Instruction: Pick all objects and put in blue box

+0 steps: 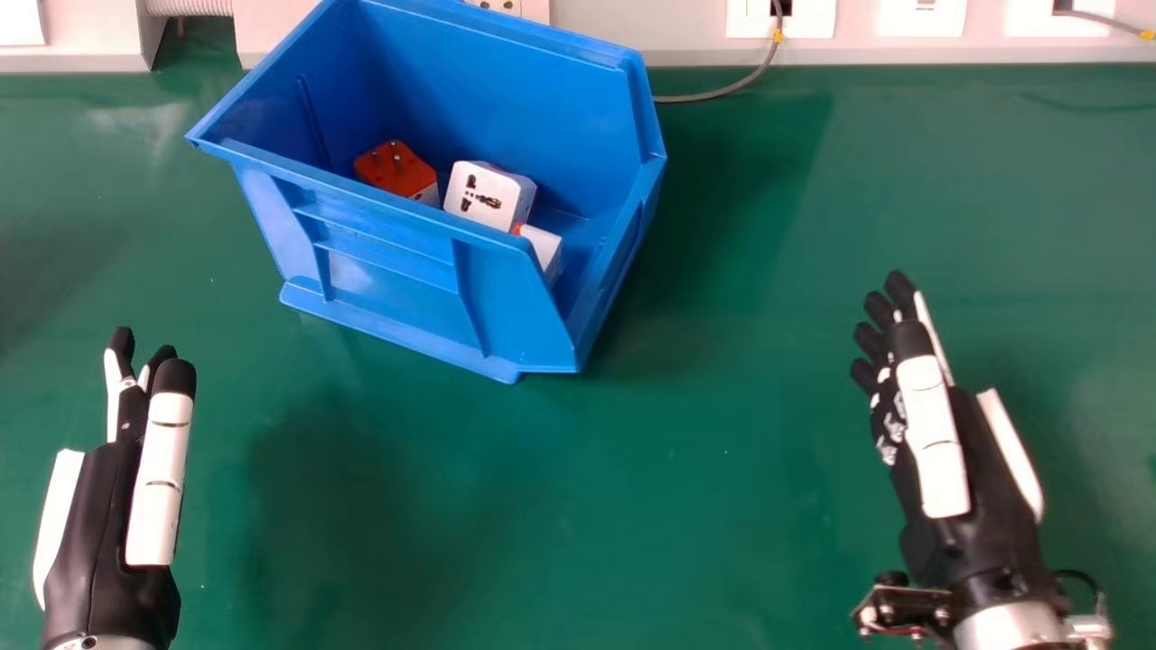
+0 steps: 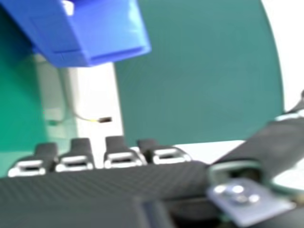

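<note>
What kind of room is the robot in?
Maybe a lab or workshop: there's a green work surface, a pale strip with sockets along its far edge, and a grey cable coming from it.

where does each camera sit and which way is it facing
Head view: from the robot's head, looking forward and down at the green table, the blue box and the adapters inside it; the left hand shows at the left, the right hand at the right.
Right hand view: from a camera at the right hand, looking past its own fingertips along the bottom edge and its thumb at the right, towards part of the box and the table.
Shared: the box, the table and the right hand.
</note>
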Motion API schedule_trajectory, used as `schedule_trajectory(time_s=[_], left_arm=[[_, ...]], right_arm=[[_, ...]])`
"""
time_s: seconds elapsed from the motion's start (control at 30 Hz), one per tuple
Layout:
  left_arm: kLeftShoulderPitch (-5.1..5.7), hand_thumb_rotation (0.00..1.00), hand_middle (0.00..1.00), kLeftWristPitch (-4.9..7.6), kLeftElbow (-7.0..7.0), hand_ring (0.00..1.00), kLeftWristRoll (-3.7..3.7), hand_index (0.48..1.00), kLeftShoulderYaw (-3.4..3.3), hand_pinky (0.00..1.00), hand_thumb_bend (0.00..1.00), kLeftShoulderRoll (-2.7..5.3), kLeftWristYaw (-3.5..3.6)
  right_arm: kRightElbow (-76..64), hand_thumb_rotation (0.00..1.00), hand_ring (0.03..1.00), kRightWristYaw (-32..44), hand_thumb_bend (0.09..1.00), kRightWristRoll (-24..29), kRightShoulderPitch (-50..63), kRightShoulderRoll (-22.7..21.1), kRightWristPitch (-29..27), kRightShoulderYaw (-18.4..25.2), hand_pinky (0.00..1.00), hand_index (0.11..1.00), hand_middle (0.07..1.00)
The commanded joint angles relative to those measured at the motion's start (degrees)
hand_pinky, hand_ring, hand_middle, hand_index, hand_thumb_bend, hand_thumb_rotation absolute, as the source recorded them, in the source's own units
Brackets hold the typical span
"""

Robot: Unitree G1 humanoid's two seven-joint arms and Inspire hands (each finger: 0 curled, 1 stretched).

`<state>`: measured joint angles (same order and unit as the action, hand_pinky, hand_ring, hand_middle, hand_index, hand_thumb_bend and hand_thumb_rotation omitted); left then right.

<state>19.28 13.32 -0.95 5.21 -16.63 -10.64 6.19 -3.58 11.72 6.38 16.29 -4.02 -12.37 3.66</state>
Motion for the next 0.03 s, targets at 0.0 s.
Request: schedule_trajectory(time_s=[0.0], left_arm=[[0.02,1.00,0.99,2.21,0.63,0.98,-1.74,1.000,0.24,0.93,0.61,-0.29,-0.78]], right_arm=[[-4.42,1.00,1.000,0.55,0.383,0.60,1.12,-2.12,0.69,1.27,1.00,1.000,1.000]])
